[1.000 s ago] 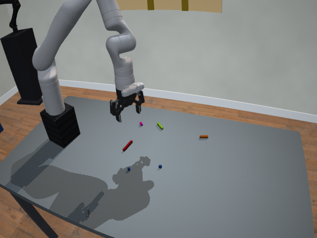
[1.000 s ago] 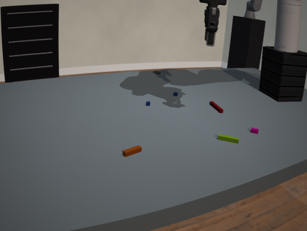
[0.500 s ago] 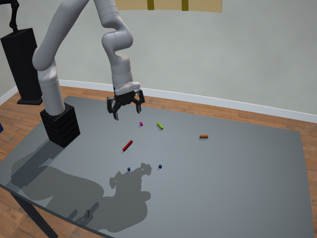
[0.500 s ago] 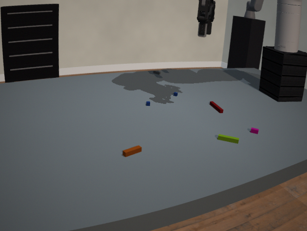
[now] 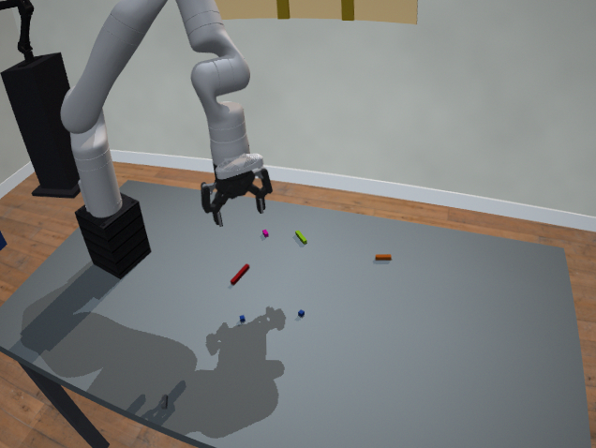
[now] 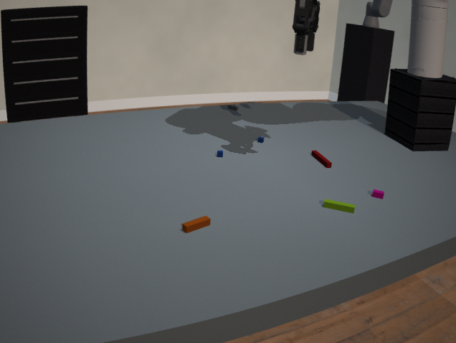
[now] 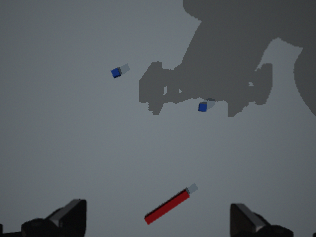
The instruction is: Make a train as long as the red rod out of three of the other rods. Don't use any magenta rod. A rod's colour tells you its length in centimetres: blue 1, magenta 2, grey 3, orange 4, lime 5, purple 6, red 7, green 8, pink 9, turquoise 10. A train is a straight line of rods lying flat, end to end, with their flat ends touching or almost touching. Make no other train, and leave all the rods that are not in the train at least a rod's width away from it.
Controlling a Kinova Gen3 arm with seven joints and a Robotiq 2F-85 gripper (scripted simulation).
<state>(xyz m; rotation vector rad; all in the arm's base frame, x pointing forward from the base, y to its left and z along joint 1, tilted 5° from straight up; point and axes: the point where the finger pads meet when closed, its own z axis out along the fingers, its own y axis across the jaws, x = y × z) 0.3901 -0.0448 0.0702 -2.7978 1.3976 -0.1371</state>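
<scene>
High above the tabletop (image 5: 433, 336), the end effector (image 5: 236, 208) hangs fully open and empty. Ahead of it in the wrist view lie two blue rods (image 7: 116, 73) (image 7: 202, 106), well apart; the lime rod (image 5: 300, 236) lies out of its frame, as does the magenta rod (image 5: 264, 232); the red rod (image 5: 239, 274) lies diagonally below. No writing is legible.

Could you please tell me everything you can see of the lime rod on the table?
The lime rod is a slim, square-sectioned bar, evenly coloured, matte. It lies flat on the grey table, touching no other rod. The magenta rod lies nearest; the orange rod is farther off on its other side. The open tool hangs above, holding nothing.
</scene>
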